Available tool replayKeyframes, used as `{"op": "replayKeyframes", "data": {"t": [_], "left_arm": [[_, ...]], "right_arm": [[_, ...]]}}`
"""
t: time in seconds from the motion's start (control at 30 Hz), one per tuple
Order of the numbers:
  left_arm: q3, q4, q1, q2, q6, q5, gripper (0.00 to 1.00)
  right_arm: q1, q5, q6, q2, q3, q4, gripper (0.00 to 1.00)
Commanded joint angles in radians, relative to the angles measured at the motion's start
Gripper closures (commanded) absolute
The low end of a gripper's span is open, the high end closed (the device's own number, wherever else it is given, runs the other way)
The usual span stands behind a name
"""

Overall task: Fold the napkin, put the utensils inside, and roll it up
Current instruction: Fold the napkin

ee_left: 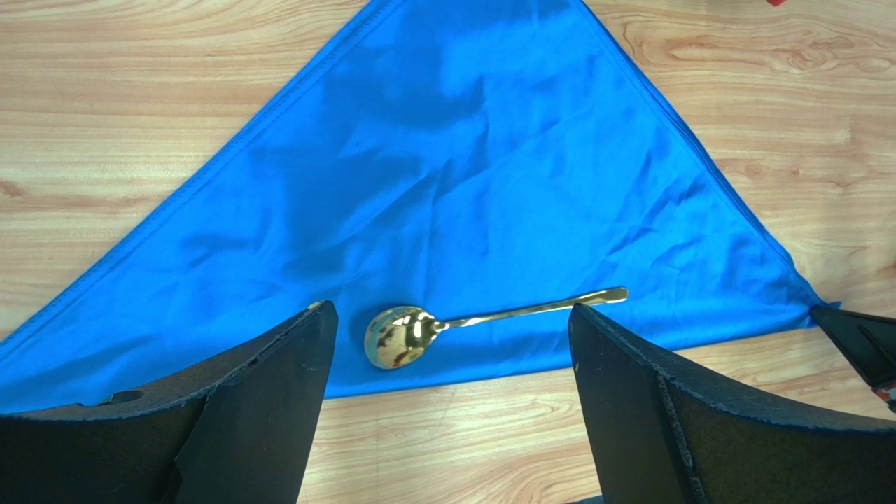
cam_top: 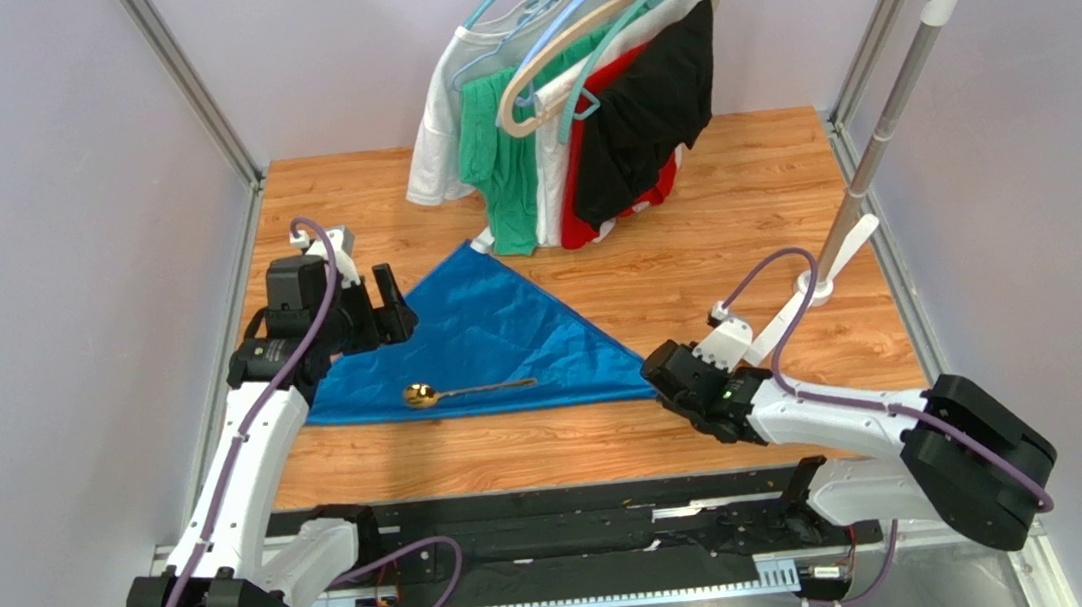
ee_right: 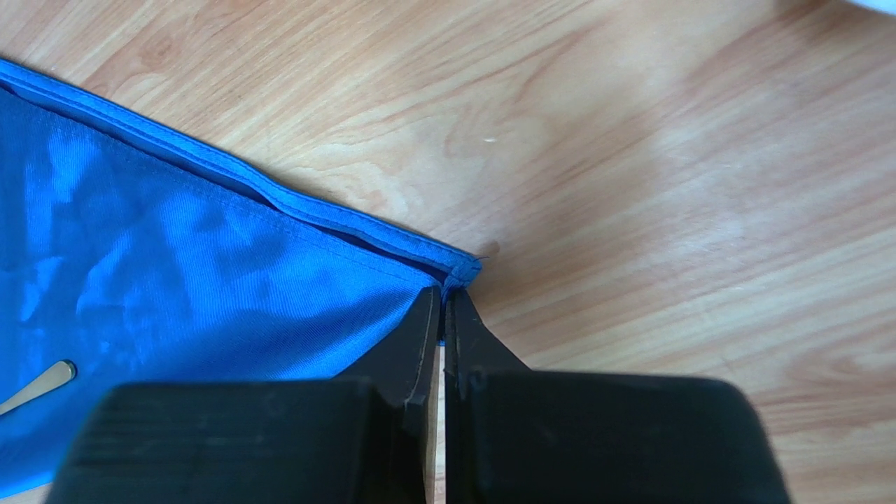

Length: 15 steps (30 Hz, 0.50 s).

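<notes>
The royal-blue napkin [cam_top: 490, 332] lies on the wooden table as a flat triangle, its long edge toward the arms. A gold spoon [cam_top: 463, 390] rests on it near that edge, bowl to the left. My left gripper [cam_top: 390, 314] hovers over the napkin's left part, wide open; in the left wrist view the spoon [ee_left: 405, 336] shows on the napkin [ee_left: 452, 179] between its black fingers [ee_left: 263, 399], untouched. My right gripper [cam_top: 656, 370] is at the napkin's right corner. In the right wrist view its tips [ee_right: 444, 296] are pinched together on that corner of the napkin [ee_right: 189, 284].
A clothes rack with green, white, red and black garments [cam_top: 588, 118] stands at the back of the table, its slanted pole [cam_top: 877, 133] and foot at the right. Bare wood [cam_top: 735, 223] lies right of and in front of the napkin.
</notes>
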Motion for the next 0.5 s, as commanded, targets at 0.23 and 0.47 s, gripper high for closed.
{"op": "replayKeyframes", "data": {"t": [0.23, 0.47], "left_arm": [[-0.002, 0.011, -0.006, -0.009, 0.015, 0.031, 0.10], [-0.002, 0.012, -0.013, -0.009, 0.015, 0.033, 0.11]], "right_arm": [[-0.005, 0.130, 0.016, -0.130, 0.001, -0.177, 1.00], [0.013, 0.119, -0.119, -0.154, 0.064, -0.140, 1.00]]}}
